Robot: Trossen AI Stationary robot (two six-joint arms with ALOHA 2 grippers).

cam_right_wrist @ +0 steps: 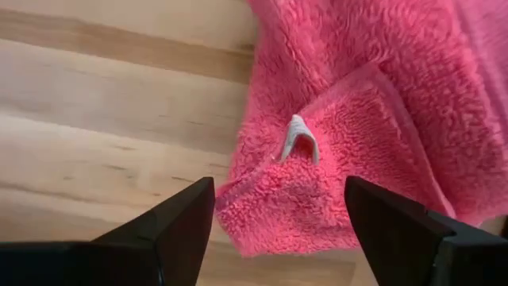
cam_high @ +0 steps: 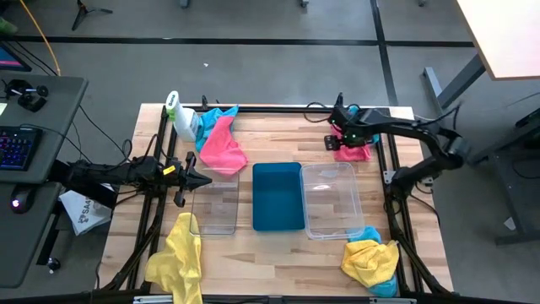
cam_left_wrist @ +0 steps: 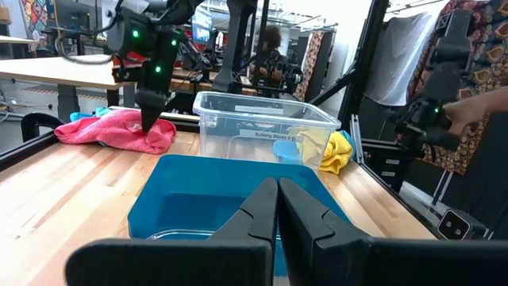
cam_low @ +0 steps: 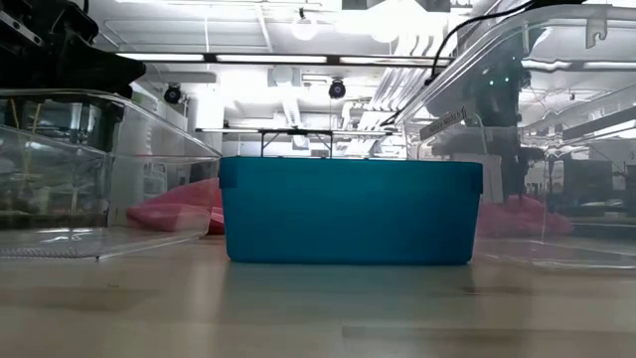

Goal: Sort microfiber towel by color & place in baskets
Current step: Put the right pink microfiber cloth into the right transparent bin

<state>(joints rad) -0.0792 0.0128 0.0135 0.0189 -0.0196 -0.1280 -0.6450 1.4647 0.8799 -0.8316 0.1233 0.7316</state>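
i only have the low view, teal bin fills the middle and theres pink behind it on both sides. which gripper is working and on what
Observer: The right gripper is over the pink towel at the table's far right corner, fingers open around its edge.
Operator: is it gripping yet
Observer: No, in the right wrist view the pink cloth lies flat on the wood between the spread fingers.
Operator: and the left one
Observer: The left gripper hangs shut above the left clear bin.
Operator: anything in the bins
Observer: From above the teal bin holds no towel.
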